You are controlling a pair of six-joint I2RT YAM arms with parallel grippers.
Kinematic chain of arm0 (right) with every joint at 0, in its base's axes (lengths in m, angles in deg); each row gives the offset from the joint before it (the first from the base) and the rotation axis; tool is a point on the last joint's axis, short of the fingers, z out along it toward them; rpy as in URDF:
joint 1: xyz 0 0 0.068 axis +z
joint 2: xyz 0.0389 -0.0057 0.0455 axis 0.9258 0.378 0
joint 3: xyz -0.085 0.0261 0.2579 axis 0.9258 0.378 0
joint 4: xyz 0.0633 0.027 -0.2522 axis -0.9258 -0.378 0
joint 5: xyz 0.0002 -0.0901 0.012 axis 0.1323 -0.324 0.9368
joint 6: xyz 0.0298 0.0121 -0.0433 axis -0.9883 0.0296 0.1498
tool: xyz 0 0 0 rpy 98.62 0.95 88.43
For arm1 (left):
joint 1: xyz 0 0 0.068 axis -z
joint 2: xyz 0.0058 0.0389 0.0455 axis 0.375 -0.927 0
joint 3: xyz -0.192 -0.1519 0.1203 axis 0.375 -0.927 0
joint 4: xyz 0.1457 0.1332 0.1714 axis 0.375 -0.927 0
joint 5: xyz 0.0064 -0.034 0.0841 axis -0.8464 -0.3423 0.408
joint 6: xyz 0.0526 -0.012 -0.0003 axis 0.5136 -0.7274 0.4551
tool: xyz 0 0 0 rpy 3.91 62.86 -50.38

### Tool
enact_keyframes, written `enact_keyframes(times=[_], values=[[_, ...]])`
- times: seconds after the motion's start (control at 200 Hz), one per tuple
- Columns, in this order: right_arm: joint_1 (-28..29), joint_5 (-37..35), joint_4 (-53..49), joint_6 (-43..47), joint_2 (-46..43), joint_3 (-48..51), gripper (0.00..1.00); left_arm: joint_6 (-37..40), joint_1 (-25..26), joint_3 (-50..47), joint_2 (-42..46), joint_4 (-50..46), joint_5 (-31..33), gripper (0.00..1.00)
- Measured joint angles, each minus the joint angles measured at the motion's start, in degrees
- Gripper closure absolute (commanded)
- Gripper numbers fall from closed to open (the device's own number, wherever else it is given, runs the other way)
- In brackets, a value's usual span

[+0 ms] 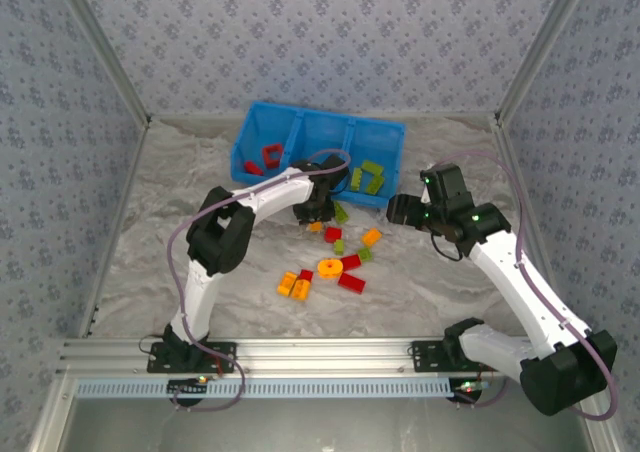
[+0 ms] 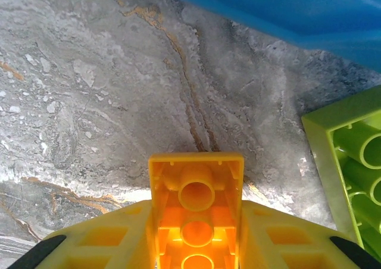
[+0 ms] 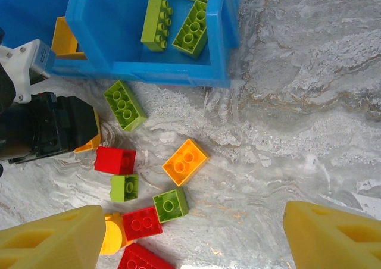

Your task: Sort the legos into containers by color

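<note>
Few reds [image 1: 270, 156], greens [image 1: 371, 177] in bin [image 1: 326, 130], pile [image 1: 335, 265] left near it; my left gripper [image 2: 196, 224] pinches an orange brick [image 2: 196, 188], right gripper [image 3: 193, 224] spread.

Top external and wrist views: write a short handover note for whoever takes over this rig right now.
Left gripper: shut on an orange-yellow plastic brick beside the bright blue plastic bin.
Right gripper: open, empty, above loose red, green and orange-yellow bricks.
Done: red bricks in the bin's left compartment, lime green bricks in its right.
Left: about a dozen loose bricks to sort.
</note>
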Motion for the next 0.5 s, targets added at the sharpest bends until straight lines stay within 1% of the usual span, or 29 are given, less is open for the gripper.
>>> enact_keyframes(times=[0.185, 0.26, 0.41, 0.5], values=[[0.00, 0.00, 0.15, -0.42, 0.24, 0.00, 0.19, 0.63, 0.00, 0.11, 0.00, -0.35, 0.42, 0.65], [0.00, 0.00, 0.15, -0.42, 0.24, 0.00, 0.19, 1.14, -0.02, 1.07, 0.02, -2.36, 1.33, 0.65], [0.02, 0.00, 0.24, -0.42, 0.24, 0.00, 0.19, 2.99, -0.92, 6.03, 1.46, -6.05, 3.13, 0.64], [0.02, 0.02, 1.03, -0.42, 0.26, 0.00, 0.19, 4.59, -2.75, 11.96, 2.12, -7.13, 3.37, 0.64]])
